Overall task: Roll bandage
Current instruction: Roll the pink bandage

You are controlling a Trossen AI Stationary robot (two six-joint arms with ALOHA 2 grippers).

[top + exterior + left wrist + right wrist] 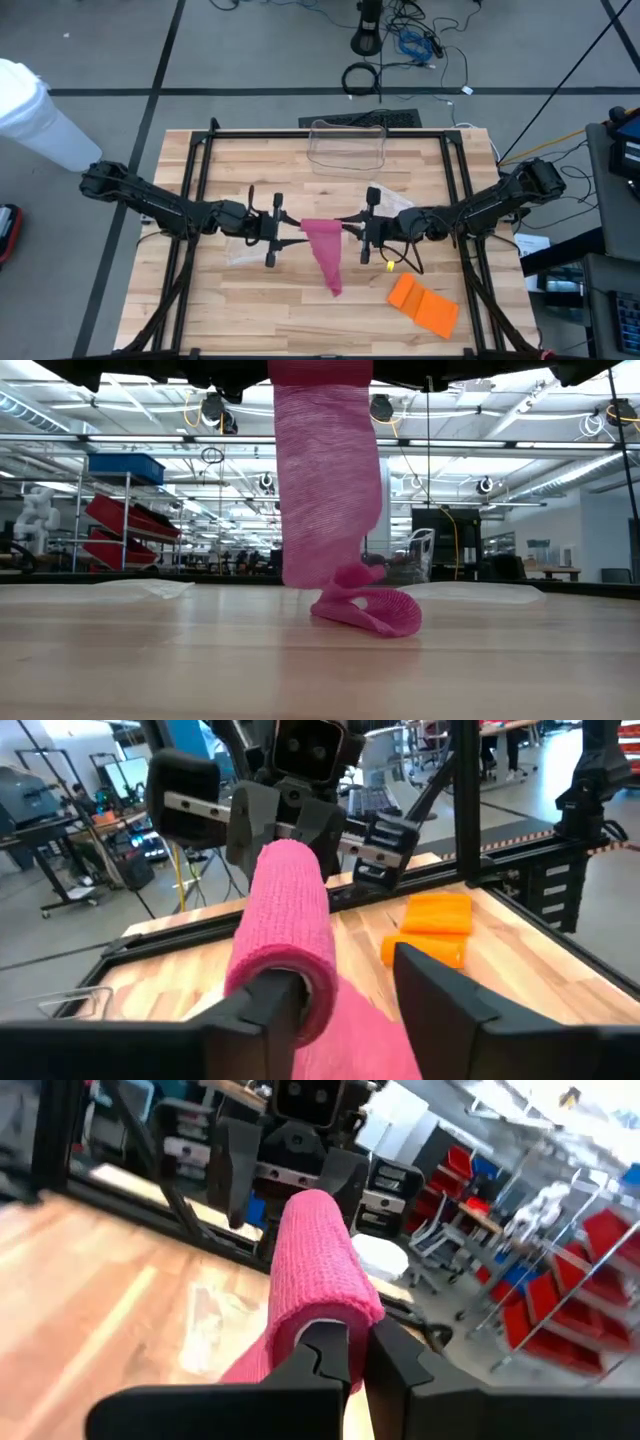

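Hanging between the two grippers above the middle of the table [250, 300] is a pink bandage [322, 236], its upper part wound into a short roll that runs from one gripper to the other. The right gripper [355, 1352] has its fingers closed on the roll's right end, pinching the fabric. The left gripper [345, 985] stands at the roll's left end with its fingers apart: one finger lies against the roll's edge, the other is clear of it, so it is not clamping the bandage.

Below the roll a loose tail drops down and narrows toward the table's near edge; in the low view its end lies crumpled on the wood.

Both arms reach in from the table's outer sides, stretched low and nearly level, their grippers facing each other across the centre.

An orange folded cloth [424, 303] lies near the front right corner, well apart from the tail. A clear plastic container [348, 145] sits at the far edge, and a clear plastic wrapper [243, 246] lies under the left gripper. Bare wood lies in front of the tail.
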